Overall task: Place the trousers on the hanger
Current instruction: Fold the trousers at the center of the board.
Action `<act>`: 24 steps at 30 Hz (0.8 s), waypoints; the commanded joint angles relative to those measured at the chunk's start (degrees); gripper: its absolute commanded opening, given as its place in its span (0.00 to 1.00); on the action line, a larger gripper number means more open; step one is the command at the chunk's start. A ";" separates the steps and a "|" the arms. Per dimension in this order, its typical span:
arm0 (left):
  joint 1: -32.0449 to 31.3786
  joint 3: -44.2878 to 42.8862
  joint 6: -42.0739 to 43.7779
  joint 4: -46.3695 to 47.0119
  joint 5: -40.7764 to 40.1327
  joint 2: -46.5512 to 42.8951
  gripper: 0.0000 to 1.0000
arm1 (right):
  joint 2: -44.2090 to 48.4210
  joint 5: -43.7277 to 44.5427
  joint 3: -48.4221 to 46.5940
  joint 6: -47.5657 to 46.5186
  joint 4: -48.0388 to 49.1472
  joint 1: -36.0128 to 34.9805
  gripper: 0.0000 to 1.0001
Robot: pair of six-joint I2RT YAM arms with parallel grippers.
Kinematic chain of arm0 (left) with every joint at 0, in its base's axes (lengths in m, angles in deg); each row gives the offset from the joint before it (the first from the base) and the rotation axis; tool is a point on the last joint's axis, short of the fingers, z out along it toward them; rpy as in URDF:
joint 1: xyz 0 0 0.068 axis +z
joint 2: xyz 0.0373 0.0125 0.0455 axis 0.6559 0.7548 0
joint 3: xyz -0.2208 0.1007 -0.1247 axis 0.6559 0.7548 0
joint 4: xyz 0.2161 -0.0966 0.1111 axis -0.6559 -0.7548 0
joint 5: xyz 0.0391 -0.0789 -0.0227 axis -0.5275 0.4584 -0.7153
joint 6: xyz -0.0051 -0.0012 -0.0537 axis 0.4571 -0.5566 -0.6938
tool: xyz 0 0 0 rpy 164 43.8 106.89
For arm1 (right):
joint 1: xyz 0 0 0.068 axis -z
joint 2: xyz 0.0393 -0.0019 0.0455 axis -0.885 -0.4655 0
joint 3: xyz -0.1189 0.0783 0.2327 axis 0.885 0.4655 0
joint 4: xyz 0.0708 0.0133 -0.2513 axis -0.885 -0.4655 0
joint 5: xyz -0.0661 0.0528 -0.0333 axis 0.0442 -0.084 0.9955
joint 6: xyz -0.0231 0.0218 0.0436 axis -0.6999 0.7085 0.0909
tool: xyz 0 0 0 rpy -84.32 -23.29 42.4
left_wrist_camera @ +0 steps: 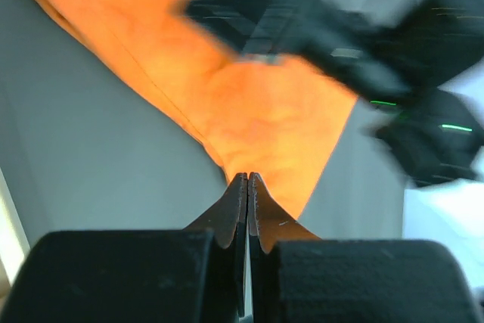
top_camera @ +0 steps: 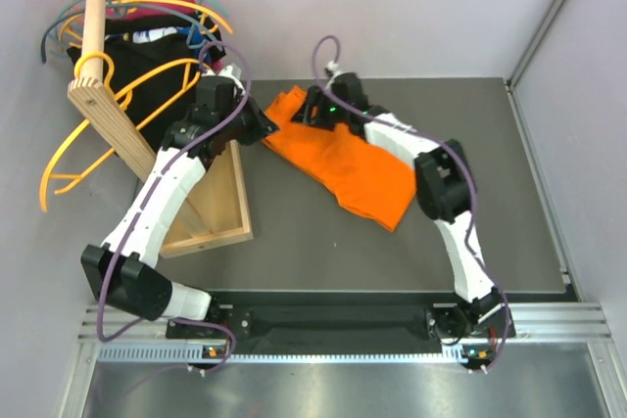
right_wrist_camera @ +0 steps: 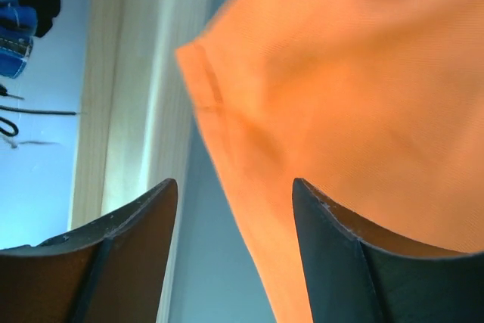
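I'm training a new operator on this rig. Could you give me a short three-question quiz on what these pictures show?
1. True or false: the left gripper stands open.
2. The trousers lie mostly: A, hung on the rack; B, on the table; C, on the floor.
3. Fill in: the right gripper is ___ at the trousers' edge.

Key: 1 false, its fingers are shut; 2 B; 3 open.
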 commanded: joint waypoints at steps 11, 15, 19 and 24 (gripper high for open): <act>-21.21 19.21 6.70 19.22 -15.75 -3.32 0.00 | 38.31 -9.67 33.23 -8.29 -10.77 21.63 0.60; -21.48 10.55 11.41 20.01 -10.83 9.66 0.00 | 46.29 -16.00 44.73 -8.55 -11.13 24.79 0.59; -19.91 1.94 13.29 23.00 -9.15 21.63 0.00 | 46.67 -23.46 48.89 -10.83 -11.13 24.89 0.58; -15.52 -11.35 10.14 27.47 1.56 37.10 0.00 | 44.48 -27.44 50.74 -12.42 -10.43 25.33 0.53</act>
